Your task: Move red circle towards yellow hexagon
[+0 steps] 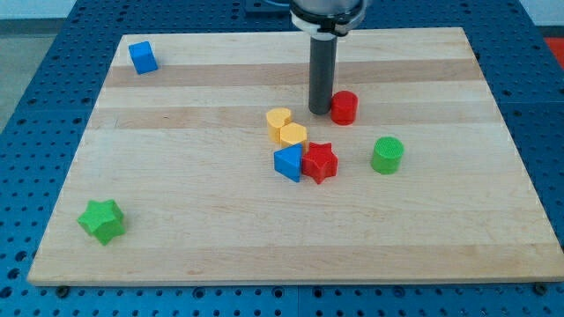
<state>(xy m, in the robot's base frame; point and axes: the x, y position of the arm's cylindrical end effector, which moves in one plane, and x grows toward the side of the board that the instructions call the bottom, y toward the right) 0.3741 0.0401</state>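
Observation:
The red circle [344,106] stands right of the board's middle, toward the view's top. My tip [319,110] is just to its left, touching or nearly touching it. The yellow hexagon [293,135] lies below and to the left of the tip, close by. A second yellow block [278,120], rounded in shape, touches the hexagon on its upper left.
A blue triangle [287,164] and a red star [319,162] sit side by side just below the hexagon. A green circle [387,154] is to their right. A blue cube [143,56] is at top left, a green star [101,220] at bottom left. The wooden board [176,229] rests on a blue perforated table.

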